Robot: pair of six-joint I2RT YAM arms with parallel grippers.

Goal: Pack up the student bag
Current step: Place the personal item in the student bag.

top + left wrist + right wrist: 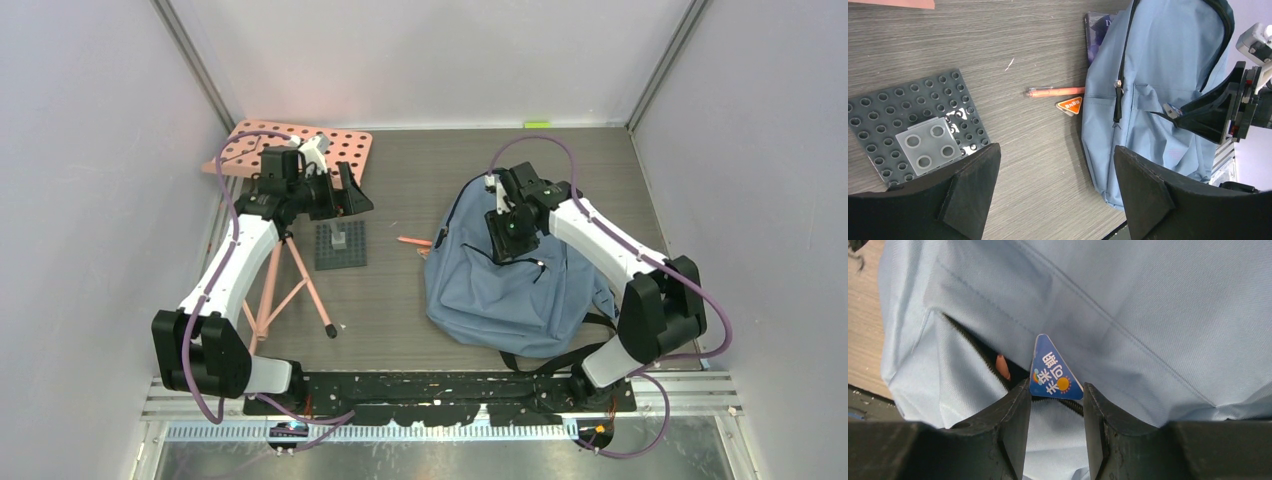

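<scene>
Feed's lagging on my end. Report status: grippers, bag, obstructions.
Left gripper open, empty, over the table. Right gripper shut on blue triangle above open front pocket of student bag. Orange pen, orange triangle loose beside bag.

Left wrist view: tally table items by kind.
Blue-grey fabric backpack: 1
Orange pen: 1
Orange triangular tag: 1
Dark grey studded baseplate: 1
Translucent four-stud block: 1
Dark book partly under the backpack: 1
Pink board corner: 1
Total: 7

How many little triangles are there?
2. An orange triangle lies on the table beside the pen; a blue triangle is held in the right gripper over the bag. More may hide inside.
</scene>
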